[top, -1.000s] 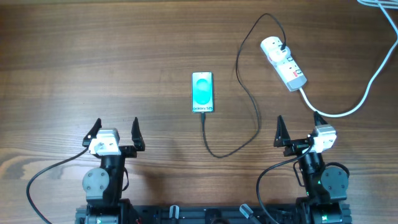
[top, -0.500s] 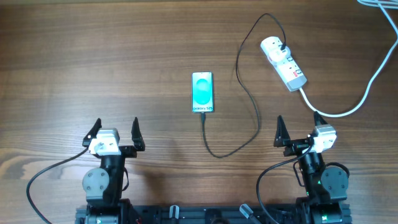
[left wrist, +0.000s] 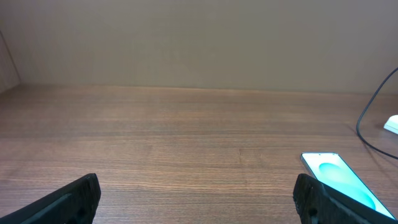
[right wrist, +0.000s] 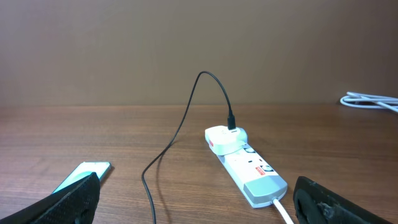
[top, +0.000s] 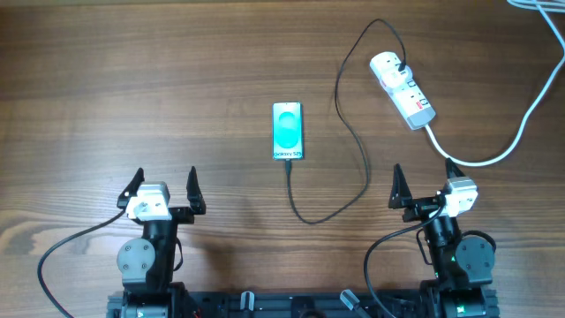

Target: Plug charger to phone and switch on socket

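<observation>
Nearest to us, the left gripper [top: 165, 179] and the right gripper [top: 423, 175] stand near the front edge of the tabletop [top: 132, 71]. Both have their jaws spread wide and nothing between them. Just beyond lies the slack loop of the charger [top: 365, 172], a thin black cable. Its connector tip [top: 287, 165] lies right at the near short edge of the phone [top: 288, 131], which is flat in the middle of the tabletop, its cyan screen up. Farther to the right the socket [top: 403, 89] lies diagonally. The other end of the charger is plugged in its far end, and a thick white cord [top: 494, 157] goes out from its near end.

We judge the cable light and limp, so it will not push; we would take hold on the short stiff part just behind the tip. The phone is light and smooth and may slide when the tip presses it, so the other gripper should brace its far edge. The switch of the socket probably needs only a short press from above, but the strip can shift.

We cannot tell if the tip is seated in the port or only touches the edge; the port is not visible. The left wrist view shows most of the phone, the right one only its far part. The red marks on the socket are too small to read the switch position.
</observation>
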You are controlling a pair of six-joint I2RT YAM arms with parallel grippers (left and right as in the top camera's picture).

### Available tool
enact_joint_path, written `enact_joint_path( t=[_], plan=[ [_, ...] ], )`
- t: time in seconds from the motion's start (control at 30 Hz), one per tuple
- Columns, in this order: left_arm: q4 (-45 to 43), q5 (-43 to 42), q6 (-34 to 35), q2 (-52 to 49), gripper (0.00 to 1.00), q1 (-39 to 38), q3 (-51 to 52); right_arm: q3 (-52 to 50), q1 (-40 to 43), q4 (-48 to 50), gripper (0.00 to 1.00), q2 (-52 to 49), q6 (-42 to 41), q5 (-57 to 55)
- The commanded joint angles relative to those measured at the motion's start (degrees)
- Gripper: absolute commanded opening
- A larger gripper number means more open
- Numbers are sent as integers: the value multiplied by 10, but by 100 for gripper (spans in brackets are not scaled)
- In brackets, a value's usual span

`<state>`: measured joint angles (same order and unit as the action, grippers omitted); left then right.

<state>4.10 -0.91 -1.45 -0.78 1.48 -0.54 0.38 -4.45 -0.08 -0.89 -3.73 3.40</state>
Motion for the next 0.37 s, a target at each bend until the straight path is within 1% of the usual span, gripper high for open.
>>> enact_joint_path(
  t=[0.0,0.33],
  plan=[
    [2,3,-11,6,100,3,2,-1,2,2,100,3,7,-3],
    [2,3,-11,6,100,3,2,-1,2,2,100,3,7,-3]
  ],
)
